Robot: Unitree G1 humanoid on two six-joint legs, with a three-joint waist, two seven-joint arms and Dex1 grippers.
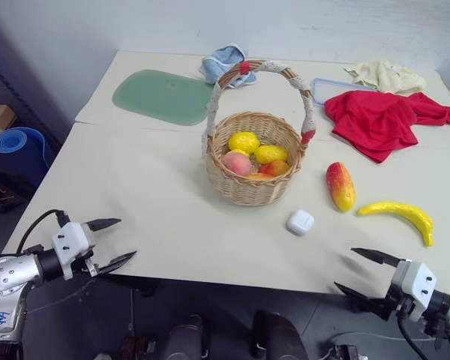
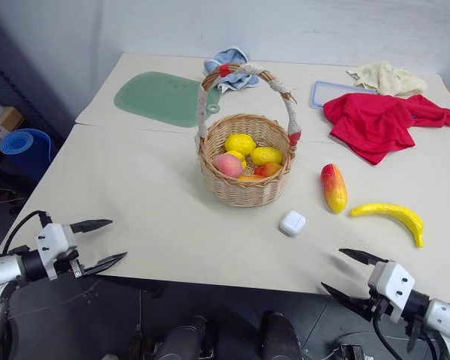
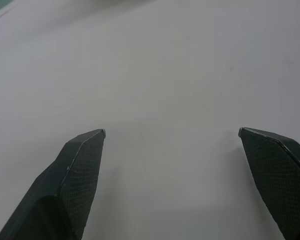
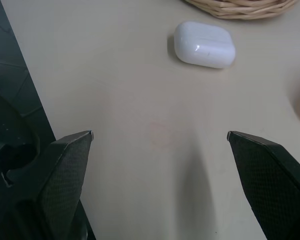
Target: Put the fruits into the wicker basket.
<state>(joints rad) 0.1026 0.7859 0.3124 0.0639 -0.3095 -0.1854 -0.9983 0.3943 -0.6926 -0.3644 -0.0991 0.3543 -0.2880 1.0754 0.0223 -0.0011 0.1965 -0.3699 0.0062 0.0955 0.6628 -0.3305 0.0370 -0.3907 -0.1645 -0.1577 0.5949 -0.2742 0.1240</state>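
Both claws are spread, empty: left gripper [image 1: 111, 242], right gripper [image 1: 358, 272]. Mango [image 1: 340, 186] and banana [image 1: 402, 216] are seen at 3–4 o'clock of basket [image 1: 253, 191]; lemons [image 1: 244, 142] and peach [image 1: 237, 163] are inside.

Your head views are evenly lit by soft, diffuse light from above; the tabletop [image 1: 157, 202] reads bright and slightly washed, with no hard glare. Shadows are faint: a soft one hugs the wicker basket [image 1: 251, 187] at its lower edge, and another lies under the banana [image 1: 401, 215]. The upper left and left edge fall off into dim grey. You get good focus mid-frame. In the right wrist view the white case [image 4: 205, 44] carries a small highlight, and a blurred shadow lies between the dark fingers [image 4: 65, 175].
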